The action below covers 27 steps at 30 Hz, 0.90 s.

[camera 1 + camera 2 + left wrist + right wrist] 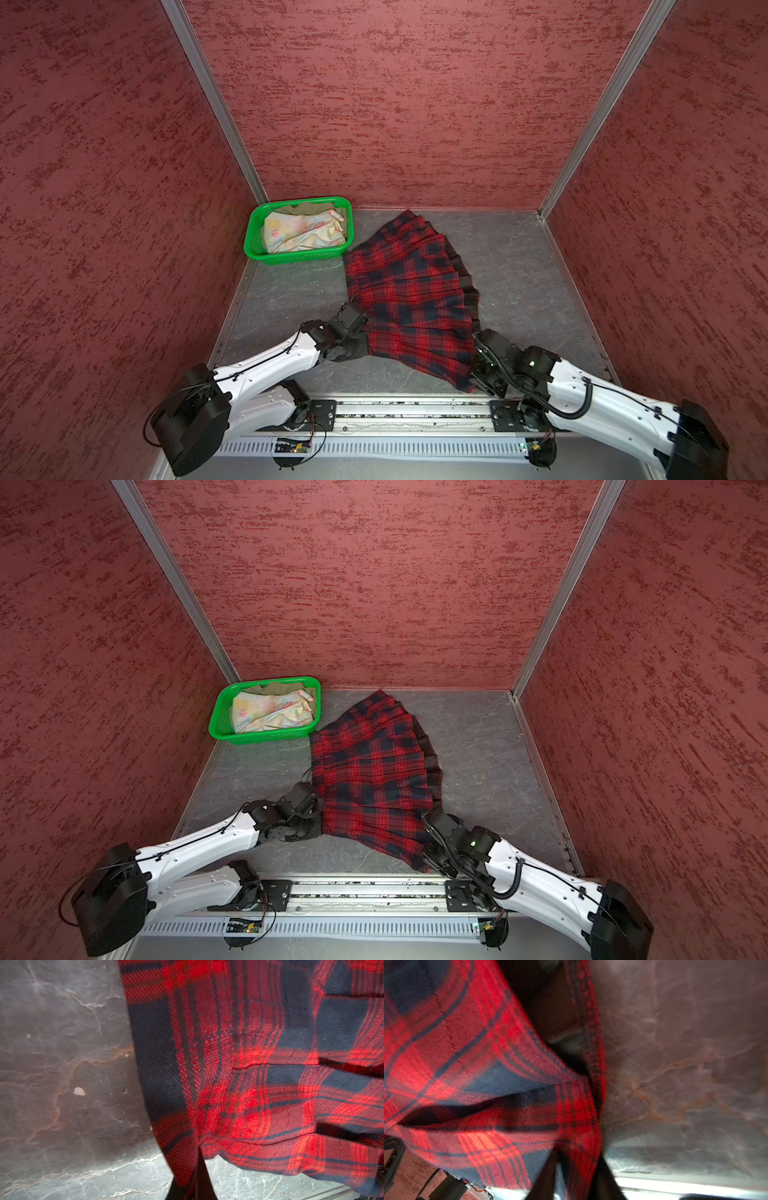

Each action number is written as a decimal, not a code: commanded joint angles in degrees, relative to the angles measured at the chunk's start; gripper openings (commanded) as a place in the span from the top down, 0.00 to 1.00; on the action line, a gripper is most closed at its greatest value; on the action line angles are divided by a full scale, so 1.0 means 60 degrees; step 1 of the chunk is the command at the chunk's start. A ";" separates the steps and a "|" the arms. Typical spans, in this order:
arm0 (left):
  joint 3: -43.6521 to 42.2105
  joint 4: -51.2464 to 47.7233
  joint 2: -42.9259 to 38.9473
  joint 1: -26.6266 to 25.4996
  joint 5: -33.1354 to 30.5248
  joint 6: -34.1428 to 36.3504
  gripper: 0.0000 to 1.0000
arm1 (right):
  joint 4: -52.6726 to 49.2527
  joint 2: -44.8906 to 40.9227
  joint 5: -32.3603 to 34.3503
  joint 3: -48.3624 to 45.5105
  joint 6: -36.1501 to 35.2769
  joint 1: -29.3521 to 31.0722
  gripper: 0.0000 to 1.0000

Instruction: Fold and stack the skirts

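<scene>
On the desk point(291, 299), mid-front, lies the red-and-navy plaid skirt point(409, 299), spread as a fan w/ pleats running left to right and its far tip just beside the green basket point(253, 232). It's the only skirt out of the basket. The left end effector point(366, 347) is closed on the skirt's near-left corner; in the left wrist view the cloth bunches right where the fingers point(204, 1176) meet, so that's a real pinch, not just contact. The right end effector point(473, 368) is closing on the near-right corner; in the right wrist view the plaid edge is drawn down btw its dark fingers point(606, 1180). Why two corners of the same near edge: prob so both arms can lift that edge together and carry it over the far half w/o the pleats slumping or twisting, i.e. a first fold is being set up, not done yet. The basket sits in the far-left corner, clear of the folding area, holding what's waiting: the pastel floral skirt point(299, 232) crumpled on top and the olive-khaki skirt point(320, 208) showing only as a strip behind it. Count: 3 skirts (1 on the desk, 2 in the basket), 1 basket, 2 end effectors, one gripping the skirt on the desk, the other closing on it. No folded stack anywhere yet, so the task looks early.
</scene>
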 commanded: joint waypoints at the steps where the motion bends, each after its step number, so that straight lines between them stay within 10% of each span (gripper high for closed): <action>1: 0.0301 0.0049 -0.0023 -0.0049 0.0109 0.0063 1.00 | -0.0374 -0.0366 0.0751 0.0496 0.0650 -0.0049 1.00; 12: 0.1075 -0.1114 -0.1009 -0.0308 0.0253 0.0271 1.00 | -0.4167 0.0377 0.4470 0.4892 -0.1634 -0.0721 1.00; 27: 0.3157 -0.2290 -0.1203 -0.4032 -0.0578 -0.1488 1.00 | -0.7039 0.1484 0.8216 1.0360 -0.3306 -0.0764 1.00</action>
